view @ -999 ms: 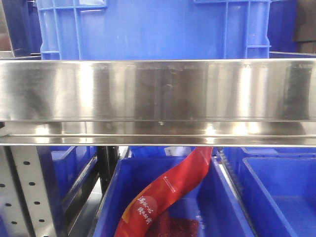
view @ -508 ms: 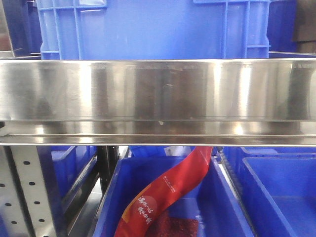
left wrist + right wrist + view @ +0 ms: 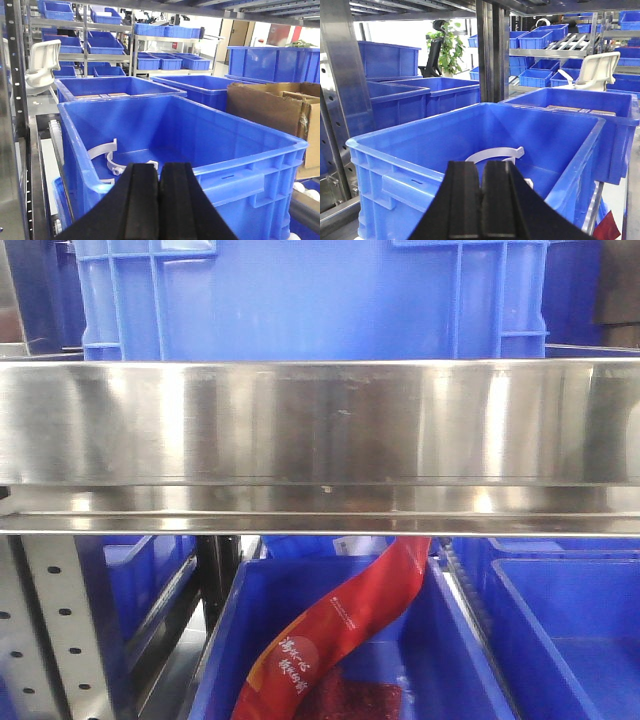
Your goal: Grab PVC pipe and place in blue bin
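Both grippers, left [image 3: 159, 200] and right [image 3: 481, 200], pressed together; white PVC pieces [image 3: 112, 157] lie beyond in the blue bin [image 3: 240, 177].

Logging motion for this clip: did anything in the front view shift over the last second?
Nothing visibly moved. The steel shelf rail, the blue bin above it and the red packet in the lower bin lie as they did before; only the reflections on the rail shimmer slightly. No gripper shows in this view.
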Controlling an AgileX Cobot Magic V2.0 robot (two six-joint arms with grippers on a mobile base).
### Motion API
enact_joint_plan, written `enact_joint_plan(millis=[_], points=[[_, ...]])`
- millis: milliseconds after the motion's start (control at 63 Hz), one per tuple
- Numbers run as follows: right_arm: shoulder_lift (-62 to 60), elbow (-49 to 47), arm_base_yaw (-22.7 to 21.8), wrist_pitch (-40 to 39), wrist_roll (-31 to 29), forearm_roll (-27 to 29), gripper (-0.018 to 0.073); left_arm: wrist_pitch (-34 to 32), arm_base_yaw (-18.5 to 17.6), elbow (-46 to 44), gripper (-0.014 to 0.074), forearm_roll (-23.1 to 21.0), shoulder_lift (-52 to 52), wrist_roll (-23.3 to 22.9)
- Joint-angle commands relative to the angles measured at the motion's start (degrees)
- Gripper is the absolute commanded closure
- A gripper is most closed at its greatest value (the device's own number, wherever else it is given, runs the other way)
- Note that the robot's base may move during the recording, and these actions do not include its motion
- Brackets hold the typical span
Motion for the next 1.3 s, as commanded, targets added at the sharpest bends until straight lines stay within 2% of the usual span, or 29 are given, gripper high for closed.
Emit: enact_joint_plan(millis=[0, 238, 286, 571, 666, 841, 904, 1015, 1063, 1206, 1285], points=[[-0.3, 0.2, 0.3, -1.4, -0.3, -0.6, 0.0727, -1.0, -0.2, 0.0, 0.0707, 0.1, -0.3, -0.1], [-3.7, 3.9, -0.6, -1.6, -0.3, -0.7, 0.0727, -1.0, -0.2, 0.0, 0.0707, 0.1, -0.3, -0.1], [-6.1, 6.9, -2.8, -1.3, -0.3, -0.7, 0.0727, -1.0, -0.2, 0.0, 0.0707, 0.1, -0.3, -0.1], [-23.7, 27.9, -23.4, -3.0, -0.3, -0.7, 0.0727, -1.0, -0.2, 0.0, 0.0707, 0.1, -0.3, -0.1], [-30.3, 34.2, -27.3, -3.1, -0.3, -0.7, 0.0727, -1.0, -0.2, 0.0, 0.0707, 0.1, -0.3, -0.1], [-42.2, 44.5, -28.2, -4.7, -0.3, -0.5, 0.0727, -1.0, -0.2, 0.0, 0.0707, 0.1, -0.3, -0.1], [-42.3, 46.9, -28.3, -5.1, -0.3, -0.5, 0.0727, -1.0, -0.2, 0.0, 0.0707, 0.1, -0.3, -0.1], [-42.3, 48.0, -28.3, -10.5, -0.3, -0.5, 0.0727, -1.0, -0.2, 0.0, 0.0707, 0.1, -0.3, -0.1], [-42.3, 48.0, -28.3, -9.0, -0.3, -0.5, 0.0727, -1.2, -0.2, 0.0, 0.0707, 0.1, -0.3, -0.1], [-42.3, 48.0, -28.3, -9.1, -8.1, 4.9, 0.0727, -1.3, -0.2, 0.0, 0.0707, 0.1, -0.3, -0.1], [-42.3, 48.0, -28.3, -9.2, -8.1, 5.1, 0.0727, -1.3, -0.2, 0.0, 0.0707, 0.1, -0.3, -0.1]])
